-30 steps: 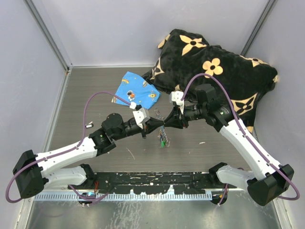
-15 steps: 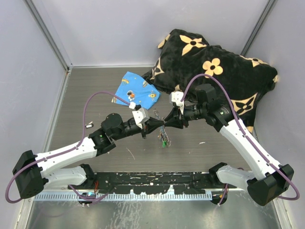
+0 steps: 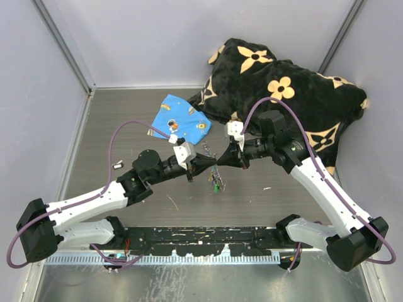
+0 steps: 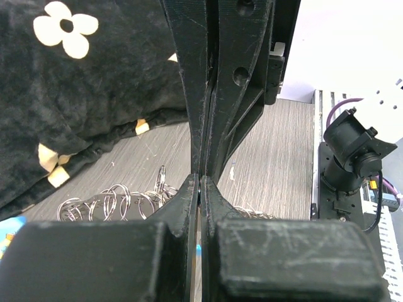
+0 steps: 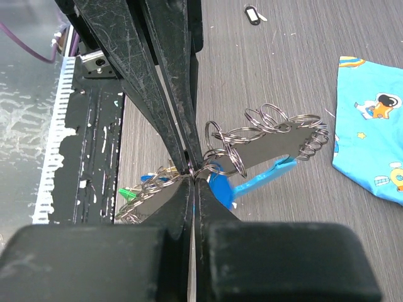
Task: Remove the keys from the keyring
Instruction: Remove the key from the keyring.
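My two grippers meet tip to tip above the middle of the table. The left gripper (image 3: 213,165) (image 4: 199,182) is shut, with the keyring's wire pinched at its tips. Facing it, the right gripper (image 3: 218,162) (image 5: 192,177) is shut too, its tips on the same bunch of rings. The keyring (image 5: 271,123) (image 3: 206,151) (image 4: 113,202) is a chain of thin metal loops hanging to both sides, with a light-blue curved piece (image 5: 267,177). The keys (image 3: 216,184) dangle below the tips; a green head (image 5: 128,194) and a blue head (image 5: 221,185) show.
A black flowered cushion (image 3: 289,94) fills the back right. A blue printed cloth (image 3: 181,118) lies just behind the grippers. A small tag (image 3: 117,166) lies at the left, a white scrap (image 3: 267,188) at the right. A black rail (image 3: 201,242) runs along the near edge.
The right gripper's jaws, slightly apart before, have shut at the keyring. Both arms have kept their places, and the left gripper has stayed shut.
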`<state>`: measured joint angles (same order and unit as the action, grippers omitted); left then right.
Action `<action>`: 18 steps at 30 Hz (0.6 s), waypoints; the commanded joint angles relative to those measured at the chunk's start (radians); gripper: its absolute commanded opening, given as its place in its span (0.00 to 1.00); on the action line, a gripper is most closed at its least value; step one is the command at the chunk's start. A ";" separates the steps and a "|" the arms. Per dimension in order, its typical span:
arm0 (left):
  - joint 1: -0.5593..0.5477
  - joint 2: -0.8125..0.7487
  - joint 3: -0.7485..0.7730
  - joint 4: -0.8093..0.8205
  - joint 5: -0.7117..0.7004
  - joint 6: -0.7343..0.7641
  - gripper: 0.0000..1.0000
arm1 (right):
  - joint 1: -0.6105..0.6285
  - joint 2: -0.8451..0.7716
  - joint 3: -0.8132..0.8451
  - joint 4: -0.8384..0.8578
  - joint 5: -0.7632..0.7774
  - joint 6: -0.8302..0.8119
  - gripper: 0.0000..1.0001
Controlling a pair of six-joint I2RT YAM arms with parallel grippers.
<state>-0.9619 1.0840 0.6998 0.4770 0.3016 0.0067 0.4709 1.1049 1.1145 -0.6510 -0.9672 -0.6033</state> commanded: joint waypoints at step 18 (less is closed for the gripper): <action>0.013 -0.189 -0.002 -0.139 0.084 0.105 0.54 | 0.036 0.086 0.266 -0.416 0.238 -0.359 0.01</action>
<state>-0.9543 0.9340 0.6697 0.4446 0.3111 0.0200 0.4820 1.1431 1.2507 -0.8841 -0.8402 -0.7761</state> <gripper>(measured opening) 0.524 0.036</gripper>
